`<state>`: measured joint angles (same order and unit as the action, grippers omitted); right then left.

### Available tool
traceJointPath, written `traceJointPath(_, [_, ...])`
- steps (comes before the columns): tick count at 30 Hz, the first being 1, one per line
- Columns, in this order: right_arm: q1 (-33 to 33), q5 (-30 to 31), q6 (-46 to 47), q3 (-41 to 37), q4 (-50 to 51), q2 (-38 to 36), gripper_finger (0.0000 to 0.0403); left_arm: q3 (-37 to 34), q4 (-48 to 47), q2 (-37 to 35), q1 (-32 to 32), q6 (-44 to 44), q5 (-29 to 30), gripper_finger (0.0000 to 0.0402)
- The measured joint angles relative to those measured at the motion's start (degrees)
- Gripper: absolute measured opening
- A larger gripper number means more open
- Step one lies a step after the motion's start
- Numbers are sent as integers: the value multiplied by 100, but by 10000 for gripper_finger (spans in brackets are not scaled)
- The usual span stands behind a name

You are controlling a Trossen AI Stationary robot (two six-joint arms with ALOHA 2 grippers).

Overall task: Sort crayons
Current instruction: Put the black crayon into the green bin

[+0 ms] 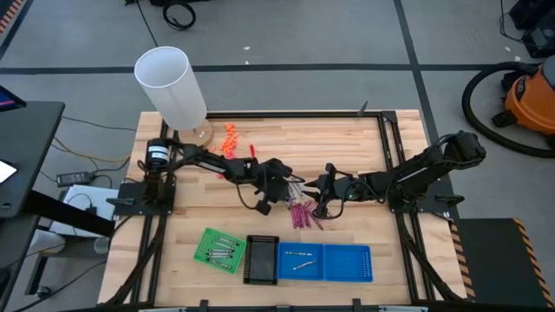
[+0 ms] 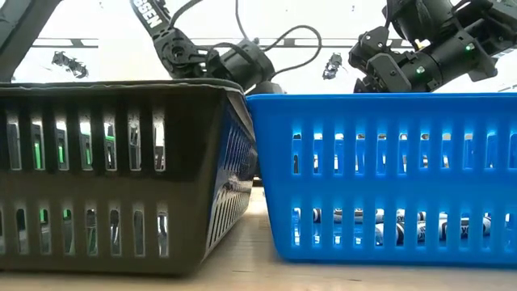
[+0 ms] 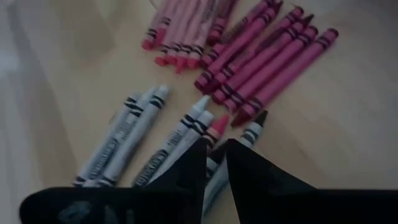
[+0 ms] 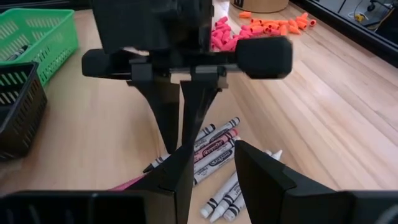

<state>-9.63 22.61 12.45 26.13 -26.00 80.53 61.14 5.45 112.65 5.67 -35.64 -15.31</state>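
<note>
Both arms meet over the middle of the wooden surface (image 1: 347,139), above the loose crayons (image 1: 303,212).

Left claw (image 3: 213,152): fingers pointed down into the grey-silver crayons (image 3: 134,140), tips drawn close with only a narrow gap. A grey crayon and a pink one lie right at the tips; whether either is pinched cannot be told.

Right claw (image 4: 211,165): well above the same cluster, facing the left claw closely. Fingers stand apart with nothing visible between them, so it reads as released. Grey crayons and one red one lie on the wood below its tips.

Magenta crayons (image 3: 273,59) lie in a rough fan next to the grey group; paler pink ones (image 3: 180,37) sit beyond them.

Three trays line the near edge: green tray (image 1: 219,250) with a few grey sticks inside, black tray (image 1: 260,259) beside it, blue tray (image 1: 325,263) holding a couple of crayons.

A white cylinder (image 1: 171,84) stands at the far left corner, with orange lumps (image 1: 231,137) near its base.
</note>
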Motion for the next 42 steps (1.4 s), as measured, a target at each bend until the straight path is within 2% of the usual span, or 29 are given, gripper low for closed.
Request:
traceJointPath(13, [-39,44,-52,0,-9,0,127,7,-200,119,2,512,3,71])
traceJointPath(20, [-39,43,-46,0,-5,0,127,-9,-470,-253,-15,971,388,71])
traceJointPath(22, [-39,41,-37,0,-3,0,127,-2,-745,-465,-41,1219,499,71])
traceJointPath(26, [-44,39,-12,0,33,0,127,-7,-1940,-971,-154,1484,615,71])
traceJointPath(35, [-44,35,-4,0,22,0,127,-20,-4687,-1722,-607,2289,326,71])
traceJointPath(38, [-44,31,-2,0,-6,0,127,-189,-5184,-1737,-842,2262,373,71])
traceJointPath(42, [-44,17,3,0,-27,0,127,-495,-5147,-1739,-1200,2361,511,71])
